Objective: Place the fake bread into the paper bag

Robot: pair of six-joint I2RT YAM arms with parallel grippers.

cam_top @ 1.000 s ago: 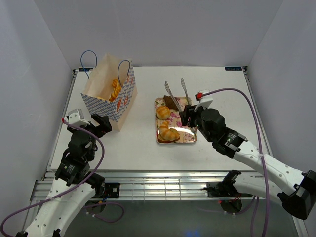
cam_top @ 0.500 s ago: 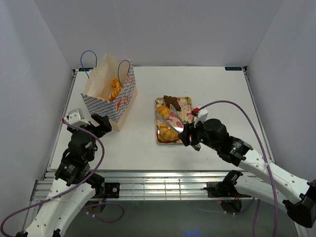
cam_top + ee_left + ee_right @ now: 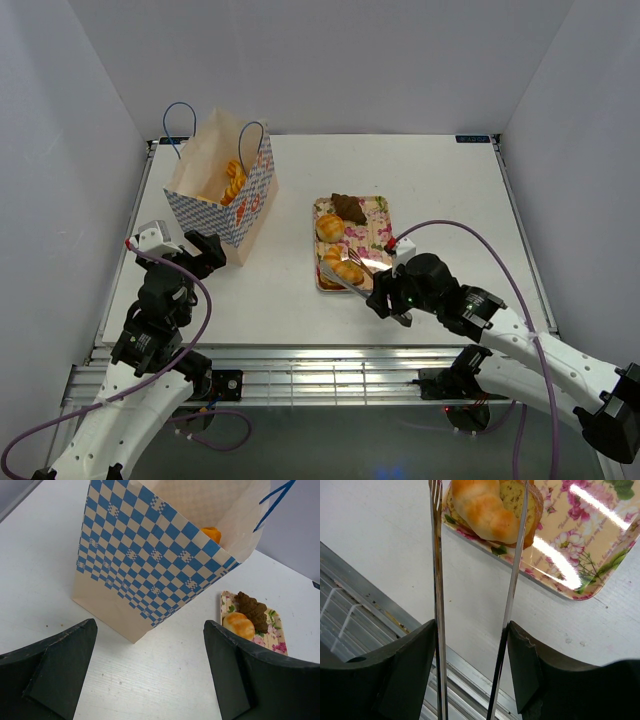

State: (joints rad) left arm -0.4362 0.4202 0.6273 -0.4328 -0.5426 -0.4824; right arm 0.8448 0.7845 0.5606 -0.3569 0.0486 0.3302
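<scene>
The paper bag stands upright at the back left with an orange twisted loaf inside; its checkered side fills the left wrist view. My left gripper is open and empty on the near side of the bag. My right gripper holds metal tongs. The tong arms straddle a golden croissant roll at the near end of the floral tray. A round bun and a dark brown piece lie further back on the tray.
The aluminium frame rail runs along the table's near edge just below the tongs. White walls close in the table on three sides. The bag's blue cord handles stick up at the back.
My right arm has pulled back toward the near edge and swung the tongs down from the tray's far end to straddle the croissant roll at its near end. The left arm has not moved.
</scene>
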